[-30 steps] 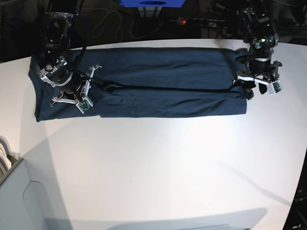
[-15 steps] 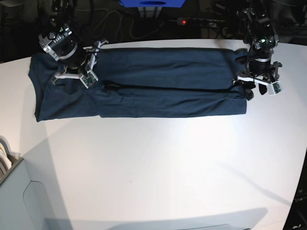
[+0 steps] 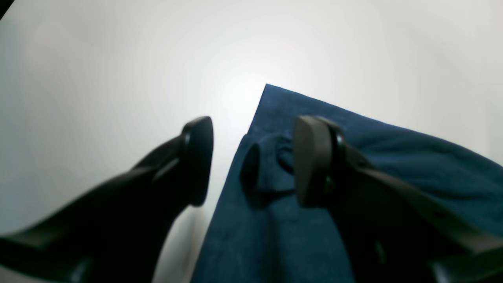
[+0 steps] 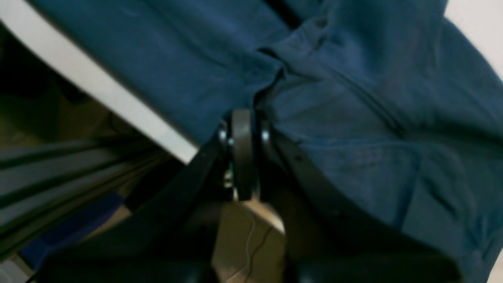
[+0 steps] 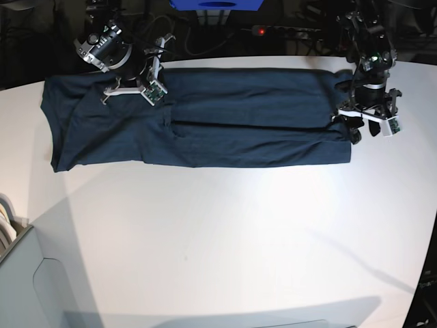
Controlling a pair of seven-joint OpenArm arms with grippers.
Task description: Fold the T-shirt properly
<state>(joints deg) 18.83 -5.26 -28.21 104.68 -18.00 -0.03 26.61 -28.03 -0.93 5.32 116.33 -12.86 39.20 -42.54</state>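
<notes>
The dark navy T-shirt (image 5: 239, 126) lies as a long band across the far part of the white table (image 5: 218, 232). My right gripper (image 5: 140, 78) is at the shirt's far left part, by the table's far edge. In the right wrist view this gripper (image 4: 243, 118) is shut on a pinch of the T-shirt (image 4: 353, 98), and folds run out from the pinch. My left gripper (image 5: 358, 123) is over the shirt's right end. Its jaws (image 3: 251, 165) stand open across the T-shirt (image 3: 283, 220) edge, near a corner. One finger (image 3: 196, 157) is over bare table.
Behind the table's far edge are a power strip with a red light (image 5: 259, 31), cables and a blue object (image 5: 218, 5). A pale bin (image 5: 20, 273) stands at the near left corner. The table's far rim (image 4: 98, 90) passes just behind my right gripper.
My right gripper, shut on the shirt, has moved from the left middle of the shirt to the far edge and a little right, dragging cloth along. The left arm has stayed still.
</notes>
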